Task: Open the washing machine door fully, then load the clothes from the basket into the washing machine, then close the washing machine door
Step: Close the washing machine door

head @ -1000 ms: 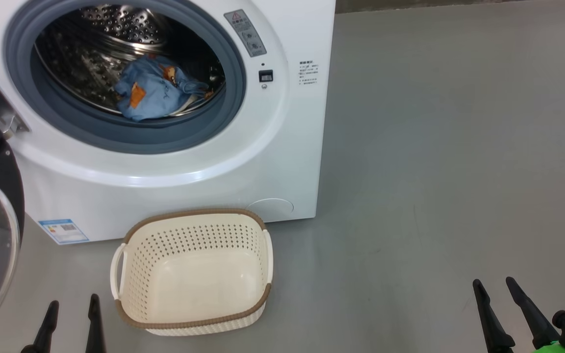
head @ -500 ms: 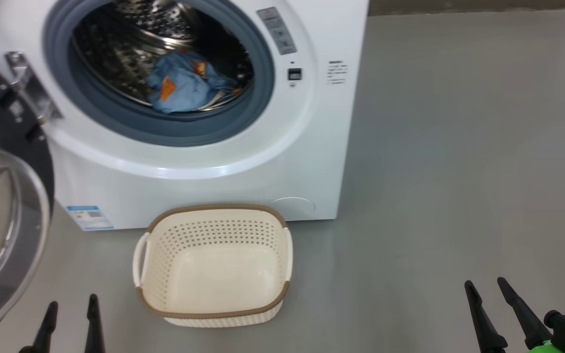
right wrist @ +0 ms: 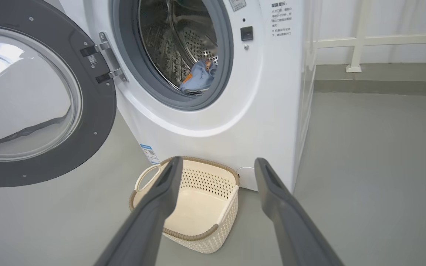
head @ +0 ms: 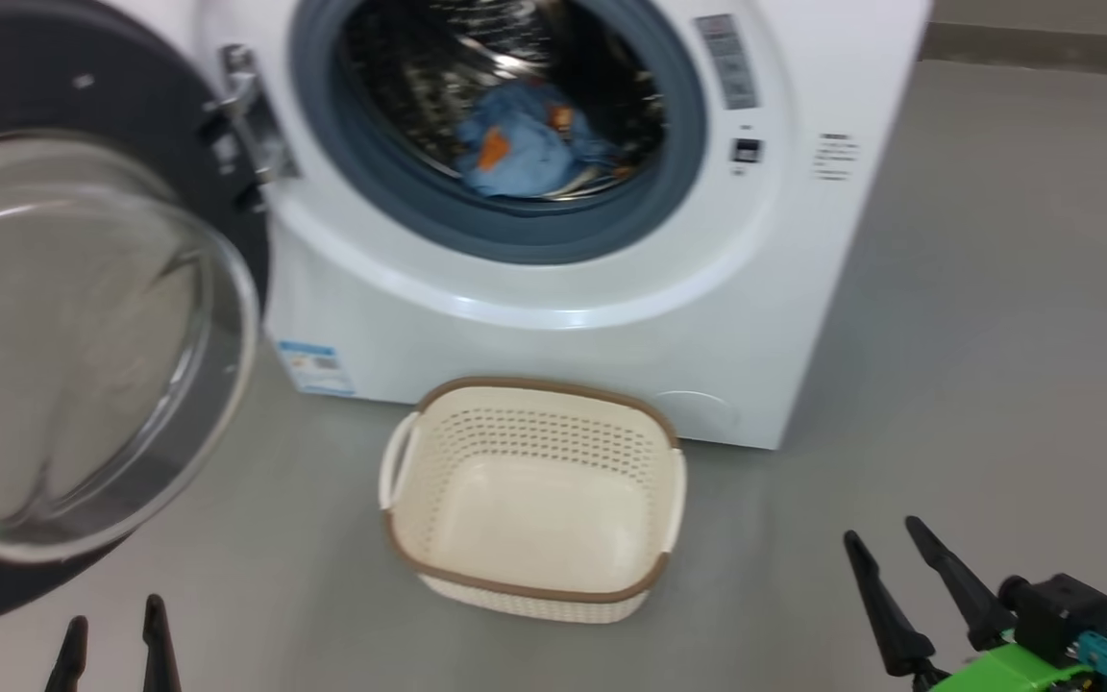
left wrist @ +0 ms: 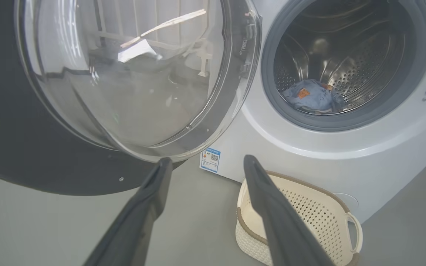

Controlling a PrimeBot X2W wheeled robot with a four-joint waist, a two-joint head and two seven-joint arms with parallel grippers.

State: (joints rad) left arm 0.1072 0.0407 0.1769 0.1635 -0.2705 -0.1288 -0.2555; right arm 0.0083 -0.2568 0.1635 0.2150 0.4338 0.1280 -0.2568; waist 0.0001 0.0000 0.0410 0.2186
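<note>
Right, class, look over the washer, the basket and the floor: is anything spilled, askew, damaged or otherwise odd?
Nothing stands out. The basket stands upright and empty on the floor before the washing machine, the clothes lie in its drum, and the door hangs open on its hinge, with no damage showing.

washing machine (head: 563, 327): smooth, glossy white casing
drum (left wrist: 357, 70): shiny perforated steel
gasket (head: 515, 240): matt blue-grey rubber
washing machine door (head: 83, 317): matt-looking black frame, clear glass bowl; bright metal hinge (right wrist: 107, 57) at 2 o'clock
basket (head: 534, 432): cream plastic, brown woven-look rim
clothes (head: 525, 154): soft blue cloth
floor (head: 947, 384): smooth matt grey
</note>
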